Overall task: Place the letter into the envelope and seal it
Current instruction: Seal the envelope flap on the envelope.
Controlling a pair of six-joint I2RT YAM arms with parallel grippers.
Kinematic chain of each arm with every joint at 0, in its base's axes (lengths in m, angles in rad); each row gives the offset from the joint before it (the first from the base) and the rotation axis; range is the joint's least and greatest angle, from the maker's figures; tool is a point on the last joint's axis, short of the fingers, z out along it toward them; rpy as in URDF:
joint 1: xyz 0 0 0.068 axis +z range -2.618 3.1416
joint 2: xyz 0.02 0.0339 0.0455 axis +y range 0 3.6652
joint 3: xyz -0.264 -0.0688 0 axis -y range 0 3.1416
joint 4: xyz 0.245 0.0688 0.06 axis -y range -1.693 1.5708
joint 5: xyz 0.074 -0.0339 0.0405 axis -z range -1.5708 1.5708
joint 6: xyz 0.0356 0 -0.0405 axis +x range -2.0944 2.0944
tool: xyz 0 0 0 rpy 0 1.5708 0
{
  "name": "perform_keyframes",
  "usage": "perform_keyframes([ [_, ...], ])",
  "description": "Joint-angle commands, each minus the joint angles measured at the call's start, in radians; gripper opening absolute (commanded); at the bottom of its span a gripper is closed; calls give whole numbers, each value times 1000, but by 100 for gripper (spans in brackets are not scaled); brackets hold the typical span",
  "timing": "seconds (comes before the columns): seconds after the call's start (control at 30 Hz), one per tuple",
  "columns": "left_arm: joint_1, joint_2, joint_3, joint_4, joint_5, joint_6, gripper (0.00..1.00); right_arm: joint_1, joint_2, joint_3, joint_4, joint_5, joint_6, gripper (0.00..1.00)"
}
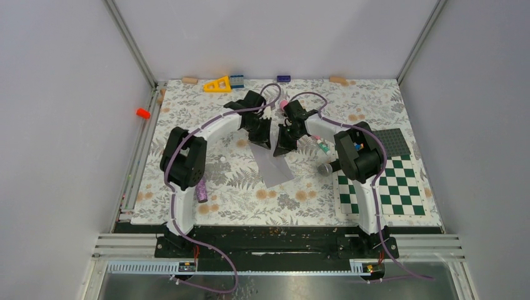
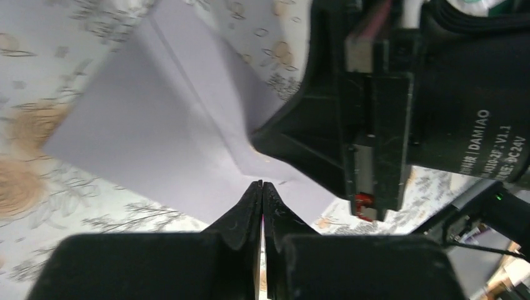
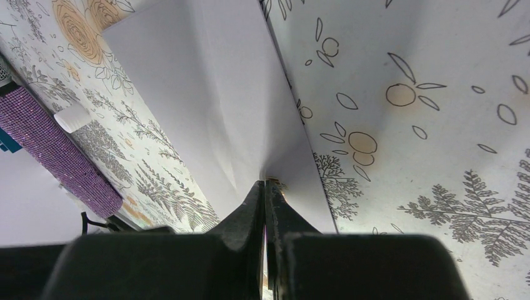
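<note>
The pale grey-lavender envelope (image 1: 273, 166) lies flat on the floral table cover, mid-table. It fills the left wrist view (image 2: 156, 131), with its triangular flap creases showing, and the right wrist view (image 3: 212, 94). My left gripper (image 1: 261, 140) is shut, its tips (image 2: 262, 184) just above the envelope near the flap's point. My right gripper (image 1: 285, 146) is shut too, its tips (image 3: 265, 183) on the envelope close to its right edge. The two grippers stand side by side over the envelope's far end. No letter shows.
A purple glitter tube (image 1: 202, 190) lies by the left arm and shows in the right wrist view (image 3: 62, 150). A green-and-white checkerboard mat (image 1: 382, 187) and a dark grey baseplate (image 1: 392, 140) are at the right. A yellow triangle (image 1: 217, 84) and small bricks line the far edge.
</note>
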Motion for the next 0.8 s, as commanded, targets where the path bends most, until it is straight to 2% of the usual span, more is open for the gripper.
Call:
perform_keyframes([
  [0.0,-19,45,36,40,126,-74,0,15,-15,-5,-50,66,-17,0],
  [0.1,-28,67,36,43,120,-86,0,15,-16,-6,-51,66,-16,0],
  [0.6,-47,159,85,-29,-107,-80,0,15,-30,-34,-35,61,-11,0],
  [0.77,-47,188,100,-46,-126,-83,0,15,-52,-69,12,0,5,0],
])
